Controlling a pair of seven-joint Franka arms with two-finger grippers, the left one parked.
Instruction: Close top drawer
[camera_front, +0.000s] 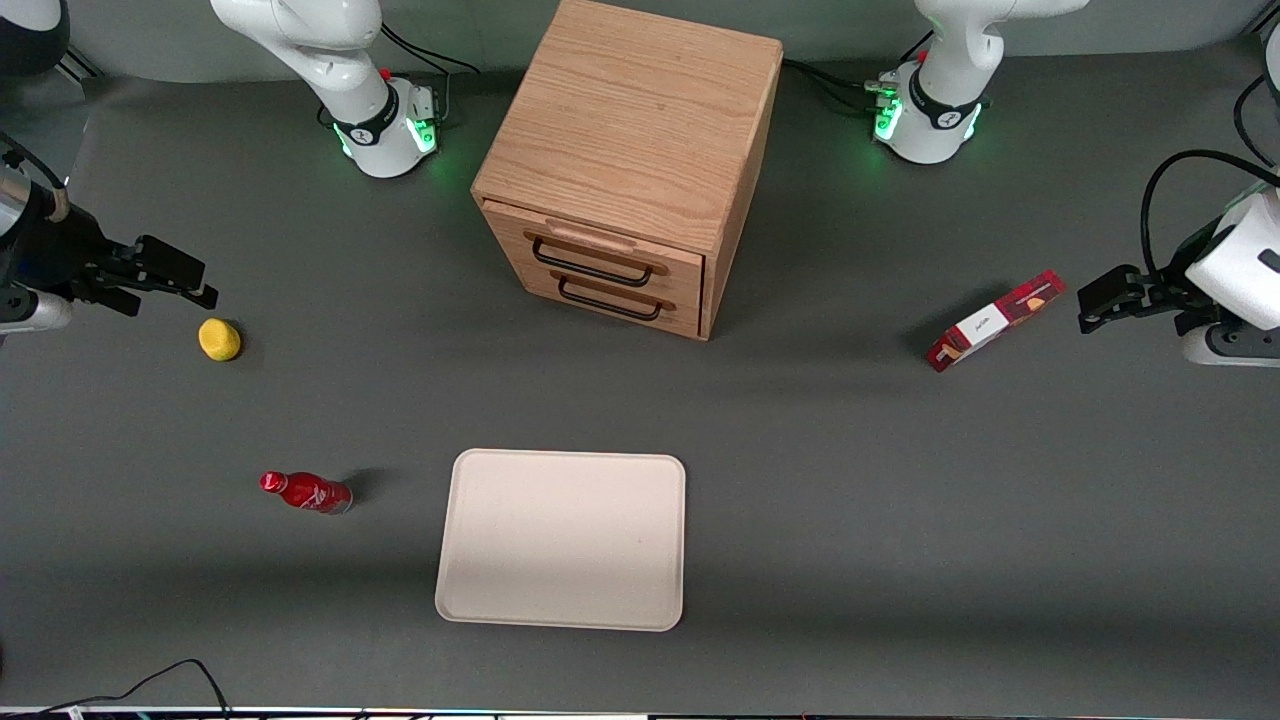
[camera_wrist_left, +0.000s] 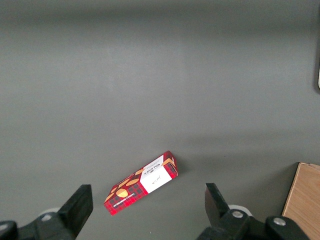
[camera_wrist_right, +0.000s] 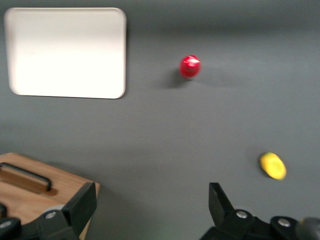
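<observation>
The oak cabinet (camera_front: 625, 150) stands at the middle of the table, farther from the front camera than the tray. Its top drawer (camera_front: 600, 247) has a thin black wire handle under a raised wooden strip, and its front sticks out a little past the cabinet's edge. The lower drawer (camera_front: 615, 297) carries only a wire handle. My gripper (camera_front: 192, 280) hovers toward the working arm's end of the table, well apart from the cabinet, high above the table top. It is open and empty (camera_wrist_right: 150, 200). The right wrist view shows a corner of the cabinet (camera_wrist_right: 60, 187).
A yellow fruit (camera_front: 219, 339) (camera_wrist_right: 273, 166) lies far below my gripper, off to one side. A red bottle (camera_front: 306, 492) (camera_wrist_right: 190, 66) lies nearer the camera. A beige tray (camera_front: 562, 538) (camera_wrist_right: 65, 52) sits in front of the cabinet. A red box (camera_front: 993, 321) (camera_wrist_left: 141, 183) lies toward the parked arm's end.
</observation>
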